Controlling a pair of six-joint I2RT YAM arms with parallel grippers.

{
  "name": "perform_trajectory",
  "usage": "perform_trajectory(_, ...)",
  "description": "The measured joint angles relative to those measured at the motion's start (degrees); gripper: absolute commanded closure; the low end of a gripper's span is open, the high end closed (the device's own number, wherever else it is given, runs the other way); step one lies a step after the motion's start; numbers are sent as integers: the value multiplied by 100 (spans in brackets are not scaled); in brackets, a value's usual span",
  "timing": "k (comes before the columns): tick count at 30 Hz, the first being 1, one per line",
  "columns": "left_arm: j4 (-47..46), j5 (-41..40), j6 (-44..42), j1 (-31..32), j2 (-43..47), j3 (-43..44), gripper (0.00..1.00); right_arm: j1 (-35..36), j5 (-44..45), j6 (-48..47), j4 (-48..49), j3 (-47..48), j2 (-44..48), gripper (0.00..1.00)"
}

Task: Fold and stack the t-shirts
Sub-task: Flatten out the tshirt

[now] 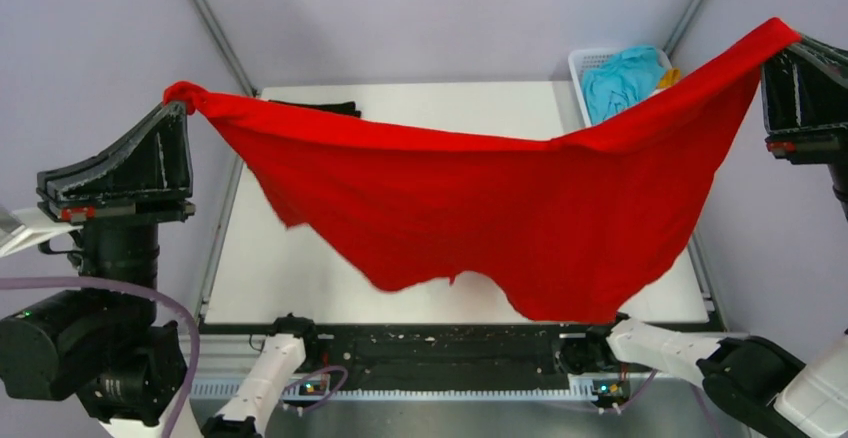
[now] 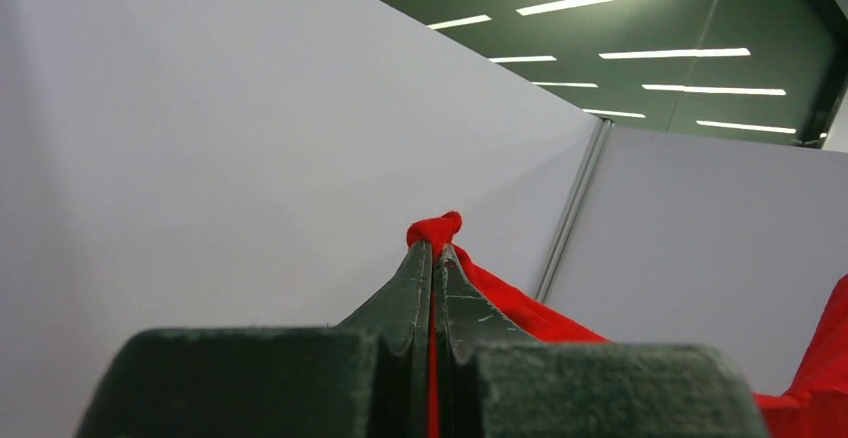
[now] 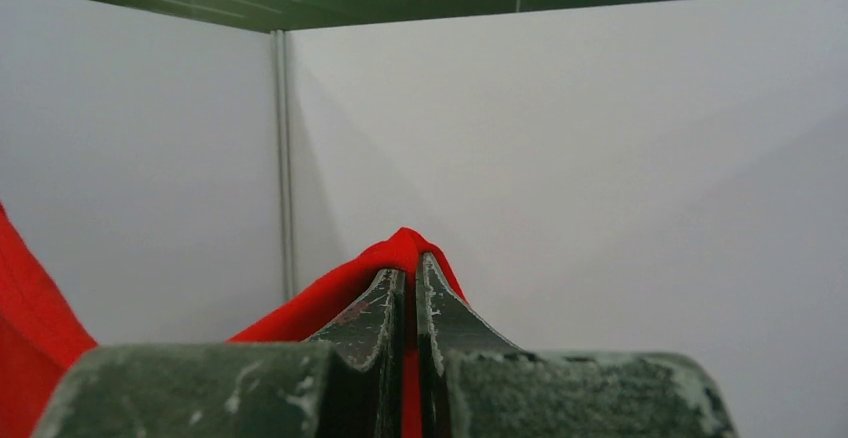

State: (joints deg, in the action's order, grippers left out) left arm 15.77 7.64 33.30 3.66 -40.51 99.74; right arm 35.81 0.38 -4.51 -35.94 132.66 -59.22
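We've got the red t-shirt (image 1: 500,198) strung up in the air between both arms, sagging over the white surface (image 1: 290,278). The left tool (image 1: 178,106) is pinching one bunched corner, and the right tool (image 1: 788,43) is pinching the other. A blue garment (image 1: 622,76) sits in the basket (image 1: 580,58) at the back right.

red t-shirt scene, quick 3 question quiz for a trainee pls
1. True or false: the red t-shirt lies flat on the table.
2. What sits in the white basket at the table's far right corner? A) a blue garment B) a folded red shirt C) nothing
3. Fill in: the left gripper and right gripper are both ___ on the shirt's edge.

Key: 1. False, it hangs stretched between the two grippers. 2. A. 3. Shut.
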Motion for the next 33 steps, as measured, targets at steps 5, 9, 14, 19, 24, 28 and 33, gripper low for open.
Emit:
perform_trajectory(5,79,0,-46,0,-485,188,100,0,614,-302,146,52,-310,100)
perform_trajectory(9,179,-262,-153,-4,-1342,278,100,0,1838,-800,693,-184,-855,100)
perform_trajectory(14,125,-614,-170,-4,-2470,-573,100,-133,3392,-1593,1818,-1270,-1814,100)
perform_trajectory(19,114,-911,-35,-4,-4170,-1626,92,-861,3591,-1427,2208,-2461,-3167,100)
perform_trajectory(24,549,-999,133,-4,-6551,-1478,42,-1541,3165,-634,2295,-3493,-4710,83)
perform_trajectory(28,1047,-861,201,-4,-7993,-584,1,-1751,2964,-74,2122,-2999,-6415,36)
perform_trajectory(33,1106,-634,254,-4,-8081,-393,1,-1740,2922,439,1370,-1690,-7794,1)
